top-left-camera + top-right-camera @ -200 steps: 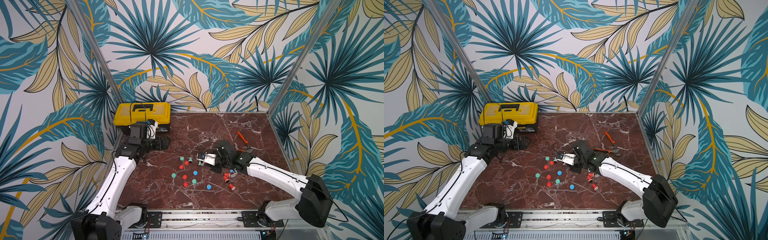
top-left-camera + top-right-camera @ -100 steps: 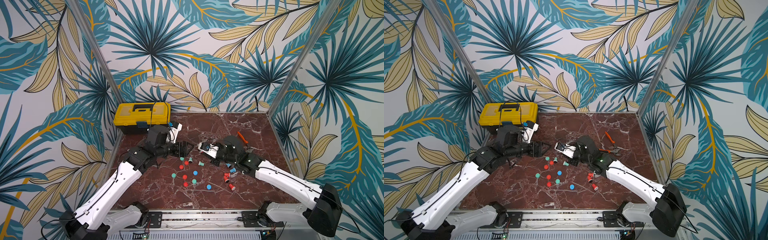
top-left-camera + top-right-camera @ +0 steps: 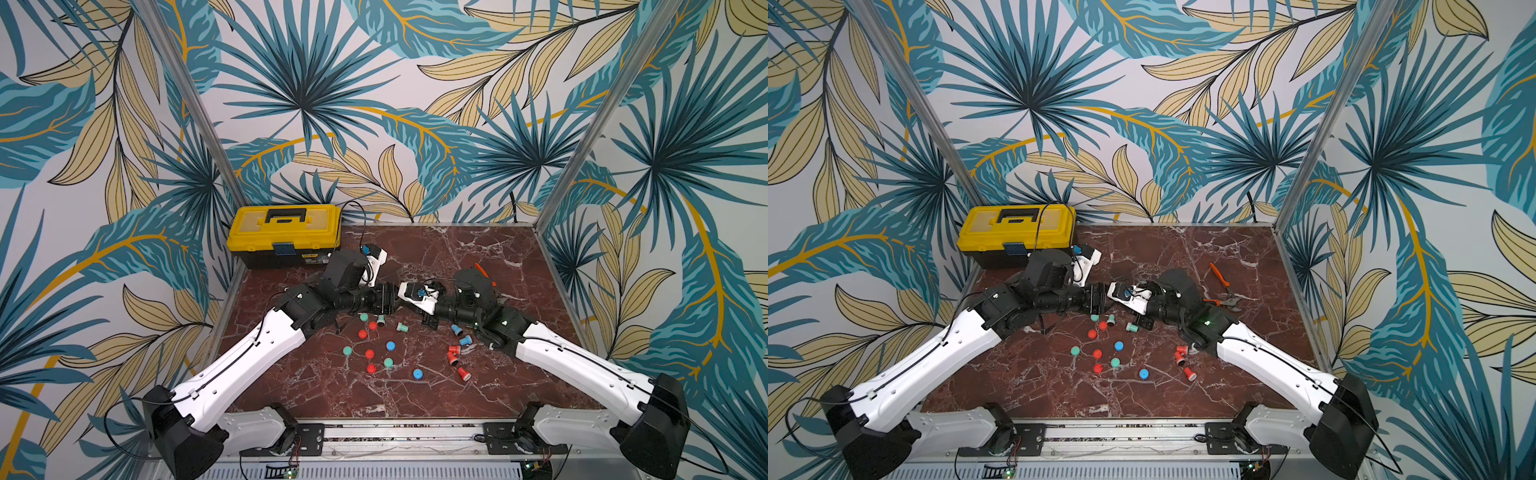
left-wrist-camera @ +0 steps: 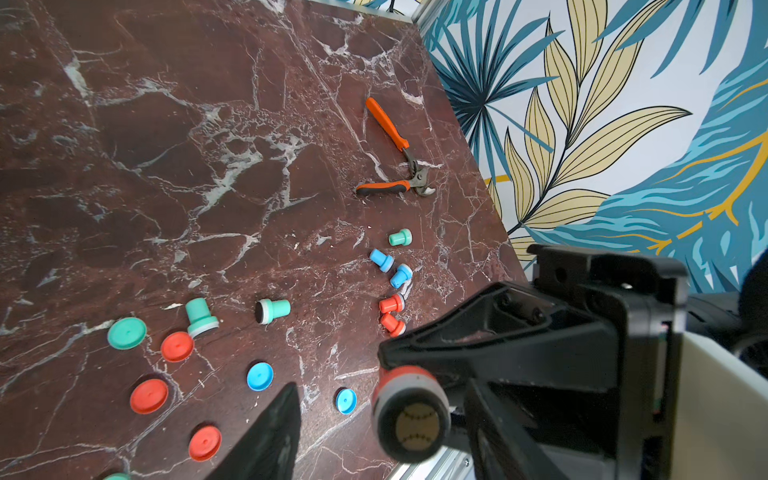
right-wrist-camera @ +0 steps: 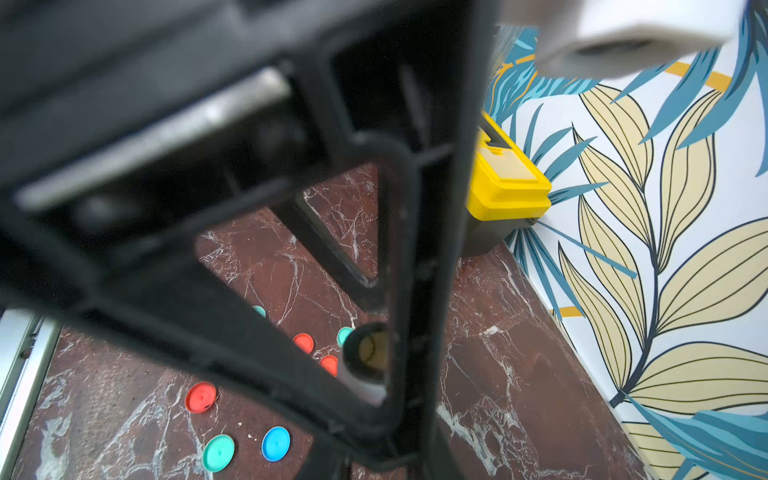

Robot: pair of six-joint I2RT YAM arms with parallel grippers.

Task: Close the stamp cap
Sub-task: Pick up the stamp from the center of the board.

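stamp (image 4: 411, 419), likely light and slick, is pinched at its barrel by the right gripper (image 4: 415, 386), caps (image 3: 369, 354) at six o'clock. left gripper (image 3: 390, 301) spread is a bit over half; whether it is changing cannot be told.

Yellow toolbox (image 3: 284, 232), orange pliers (image 4: 392, 129)

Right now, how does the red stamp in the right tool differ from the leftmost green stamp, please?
The red stamp is held sideways above the table by the right tool; the green stamp lies on its side on it. The red stamp's pad shows uncapped; the green stamp's faces sideways. Same knobbed shape.
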